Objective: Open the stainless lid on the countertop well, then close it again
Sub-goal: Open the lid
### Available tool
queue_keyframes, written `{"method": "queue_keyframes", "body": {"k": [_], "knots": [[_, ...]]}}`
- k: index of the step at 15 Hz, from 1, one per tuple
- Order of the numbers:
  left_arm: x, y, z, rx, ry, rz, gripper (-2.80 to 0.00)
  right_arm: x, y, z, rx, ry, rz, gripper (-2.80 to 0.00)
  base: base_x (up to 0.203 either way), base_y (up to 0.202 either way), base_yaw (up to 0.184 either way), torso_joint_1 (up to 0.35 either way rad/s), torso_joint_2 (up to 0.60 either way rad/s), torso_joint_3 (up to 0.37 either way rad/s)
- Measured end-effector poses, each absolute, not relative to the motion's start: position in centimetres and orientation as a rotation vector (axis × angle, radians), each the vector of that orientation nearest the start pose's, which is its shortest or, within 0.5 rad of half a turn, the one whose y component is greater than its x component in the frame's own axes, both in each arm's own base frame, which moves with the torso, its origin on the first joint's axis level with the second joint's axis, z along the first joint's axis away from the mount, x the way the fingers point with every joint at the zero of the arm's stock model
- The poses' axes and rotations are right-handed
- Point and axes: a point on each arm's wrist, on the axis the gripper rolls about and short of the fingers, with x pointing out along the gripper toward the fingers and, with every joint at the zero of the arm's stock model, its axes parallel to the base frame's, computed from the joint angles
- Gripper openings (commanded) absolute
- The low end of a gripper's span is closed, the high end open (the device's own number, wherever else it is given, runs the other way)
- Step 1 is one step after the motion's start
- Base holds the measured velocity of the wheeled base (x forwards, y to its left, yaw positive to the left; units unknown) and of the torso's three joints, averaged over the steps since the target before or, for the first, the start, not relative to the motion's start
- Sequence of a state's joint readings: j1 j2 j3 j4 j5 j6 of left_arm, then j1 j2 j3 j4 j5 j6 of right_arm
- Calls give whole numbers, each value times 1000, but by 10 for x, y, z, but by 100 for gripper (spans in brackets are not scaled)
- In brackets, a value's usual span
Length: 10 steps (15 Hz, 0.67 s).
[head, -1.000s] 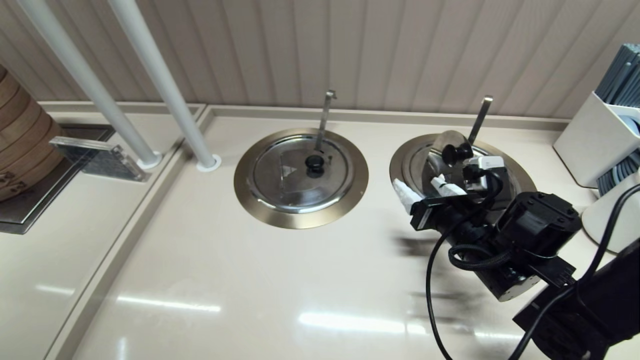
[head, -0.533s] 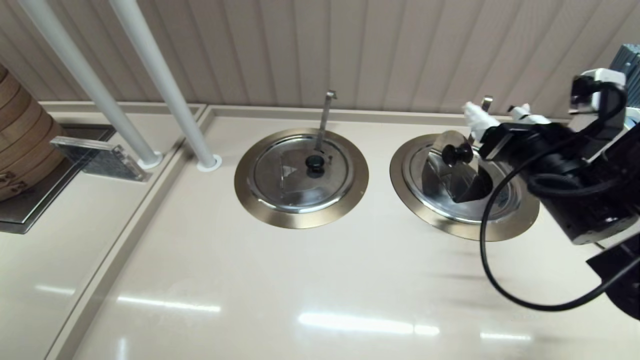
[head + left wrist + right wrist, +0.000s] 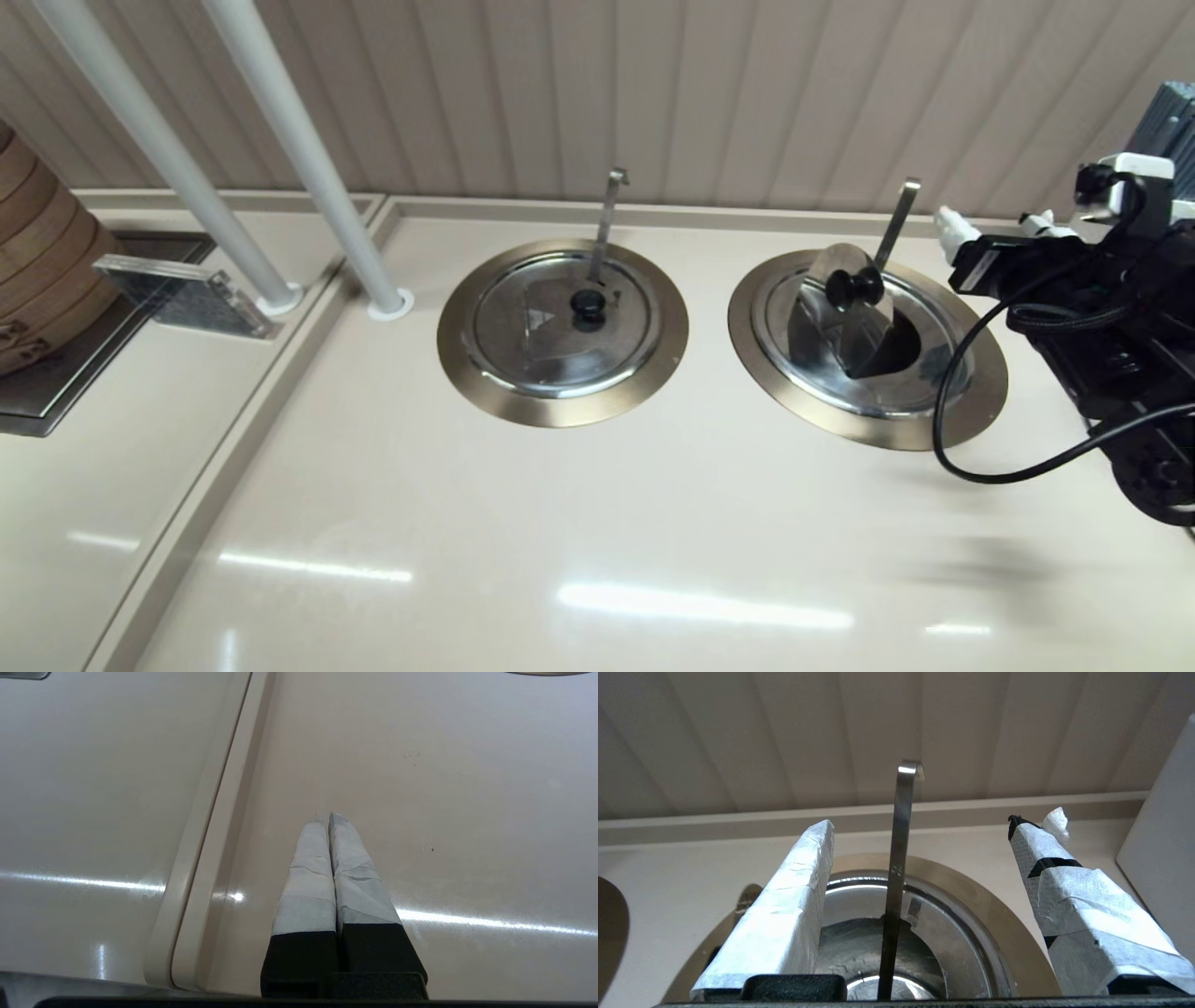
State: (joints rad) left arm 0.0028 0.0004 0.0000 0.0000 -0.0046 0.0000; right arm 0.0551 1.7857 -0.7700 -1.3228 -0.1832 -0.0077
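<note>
Glossy beige countertop [image 3: 560, 523] carries two bronze-ringed wells: the countertop well [image 3: 971, 411] at right, its twin well [image 3: 467, 364] at centre; two white poles [image 3: 308, 168] stand far left.

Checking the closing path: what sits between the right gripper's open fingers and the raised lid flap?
The leaning utensil handle stands between the right gripper fingers, before the stainless lid, in the right wrist view.

We see bright overhead light glaring in white streaks on the glossy cream bench [image 3: 523, 523]; faint blurred shadows lie near its right edge.
</note>
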Motion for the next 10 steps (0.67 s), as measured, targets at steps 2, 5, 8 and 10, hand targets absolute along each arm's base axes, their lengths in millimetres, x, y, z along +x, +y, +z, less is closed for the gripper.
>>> {"method": "queue_keyframes", "body": {"k": [2,5,8,10], "knots": [[-23,0,75,0,0,-2,-280,329,14,198,25,-259,-129,0,0,0,0,0,0,0],[-23,0,75,0,0,-2,-280,337,22,179,24,-209,-107,0,0,0,0,0,0,0],[-23,0,75,0,0,-2,-280,337,42,169,33,-182,-52,0,0,0,0,0,0,0],[-23,0,75,0,0,-2,-280,335,46,170,37,-196,-40,0,0,0,0,0,0,0]]}}
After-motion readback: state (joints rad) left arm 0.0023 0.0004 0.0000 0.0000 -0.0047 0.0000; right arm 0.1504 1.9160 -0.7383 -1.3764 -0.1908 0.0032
